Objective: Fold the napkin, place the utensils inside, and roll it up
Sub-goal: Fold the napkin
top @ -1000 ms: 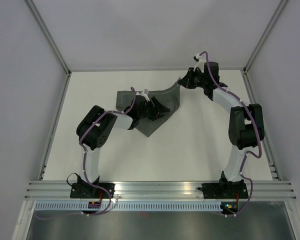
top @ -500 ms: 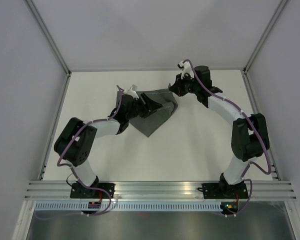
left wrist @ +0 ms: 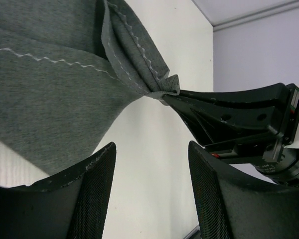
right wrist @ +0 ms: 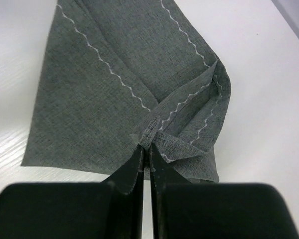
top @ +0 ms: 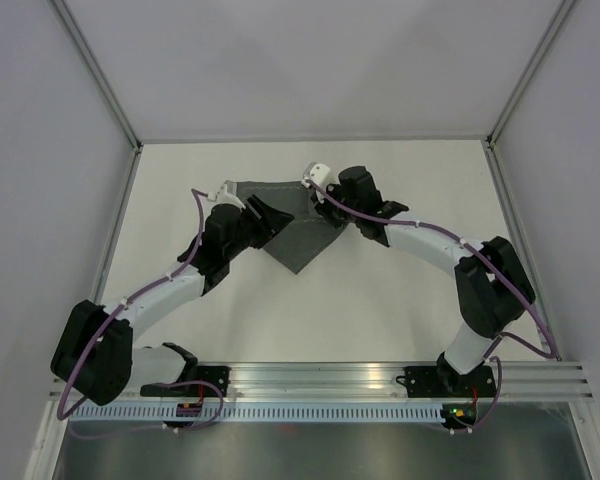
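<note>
- Grey cloth is bunched at the tips of the right gripper [right wrist: 145, 149]; its fingers are pressed together on a gathered corner of the napkin [right wrist: 114, 74]; it's a thin pinch, and a sharp tug could pull the hem free.
- Just beyond those tips the napkin fans out in loose folds, part raised, part lying on the table [right wrist: 269, 99]; drag it and the layers may skew, I'd say.
- Facing that pinch, the left gripper [left wrist: 150, 147] hangs with fingers apart, holding nothing; cloth sits just beside one finger; close early and it could grab the wrong layer, or knock the other arm.
</note>
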Robot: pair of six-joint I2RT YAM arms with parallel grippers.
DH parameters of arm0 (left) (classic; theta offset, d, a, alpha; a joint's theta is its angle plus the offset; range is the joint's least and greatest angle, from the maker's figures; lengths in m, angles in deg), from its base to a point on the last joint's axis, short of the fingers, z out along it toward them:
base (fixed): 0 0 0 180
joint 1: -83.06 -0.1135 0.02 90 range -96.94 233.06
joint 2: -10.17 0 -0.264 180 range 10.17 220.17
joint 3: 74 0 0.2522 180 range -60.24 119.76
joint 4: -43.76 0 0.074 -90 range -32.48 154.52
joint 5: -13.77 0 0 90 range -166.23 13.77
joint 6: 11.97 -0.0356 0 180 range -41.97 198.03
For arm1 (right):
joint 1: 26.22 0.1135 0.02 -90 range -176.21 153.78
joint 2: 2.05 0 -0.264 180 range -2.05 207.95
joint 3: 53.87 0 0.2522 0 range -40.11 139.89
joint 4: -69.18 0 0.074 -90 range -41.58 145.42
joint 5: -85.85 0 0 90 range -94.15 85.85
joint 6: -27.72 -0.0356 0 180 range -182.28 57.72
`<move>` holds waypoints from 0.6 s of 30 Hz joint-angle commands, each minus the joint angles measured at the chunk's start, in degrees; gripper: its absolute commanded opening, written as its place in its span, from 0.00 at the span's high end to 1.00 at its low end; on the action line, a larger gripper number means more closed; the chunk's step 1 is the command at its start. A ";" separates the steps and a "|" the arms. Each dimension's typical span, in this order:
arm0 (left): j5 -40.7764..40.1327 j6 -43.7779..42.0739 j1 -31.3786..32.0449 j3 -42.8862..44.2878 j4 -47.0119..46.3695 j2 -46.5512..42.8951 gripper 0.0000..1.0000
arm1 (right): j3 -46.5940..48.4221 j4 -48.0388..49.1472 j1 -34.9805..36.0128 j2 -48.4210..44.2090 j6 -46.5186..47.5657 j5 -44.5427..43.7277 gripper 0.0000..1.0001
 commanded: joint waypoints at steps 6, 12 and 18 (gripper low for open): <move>-4.02 -2.75 -0.43 -1.56 7.84 -1.03 0.35 | 8.38 1.11 -2.47 6.23 -0.45 -13.07 0.99; -8.57 -4.42 -0.52 1.15 13.10 4.41 0.36 | 12.61 0.14 -8.71 7.64 -3.80 -12.63 0.99; -11.40 -7.14 -0.34 7.30 17.68 10.21 0.46 | 12.61 -0.13 -11.00 7.47 -5.99 -12.45 1.00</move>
